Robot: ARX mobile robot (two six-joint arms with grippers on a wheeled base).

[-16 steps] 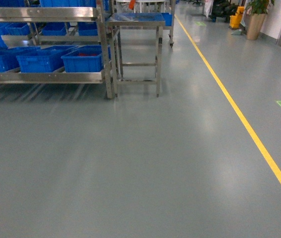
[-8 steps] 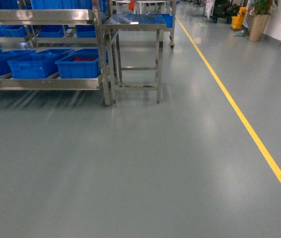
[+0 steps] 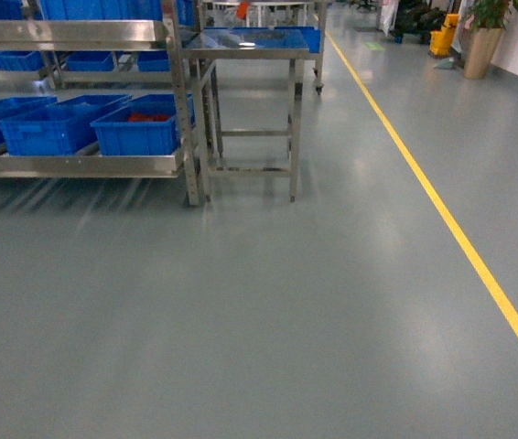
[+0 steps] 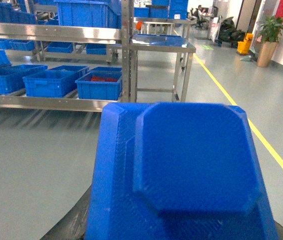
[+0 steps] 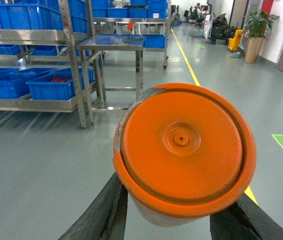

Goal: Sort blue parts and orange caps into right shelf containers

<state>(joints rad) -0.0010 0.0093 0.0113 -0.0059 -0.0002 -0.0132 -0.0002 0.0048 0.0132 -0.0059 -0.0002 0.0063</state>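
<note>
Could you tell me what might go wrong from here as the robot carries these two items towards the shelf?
1. The orange cap sits between the right gripper's fingers with only their edges showing; a jolt while driving might loosen it.
2. The blue part fills the left wrist view, hiding the grip, so slippage would be hard to notice.
3. The steel table stands close beside the shelf post; reaching the blue crates could clip either.

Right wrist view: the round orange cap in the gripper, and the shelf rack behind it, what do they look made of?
The round orange cap looks like moulded plastic, matte with a soft sheen and moulded concentric rings. The shelf rack looks like brushed stainless steel: silvery-grey with streaky reflections. The right gripper grips the cap at both sides.
</note>
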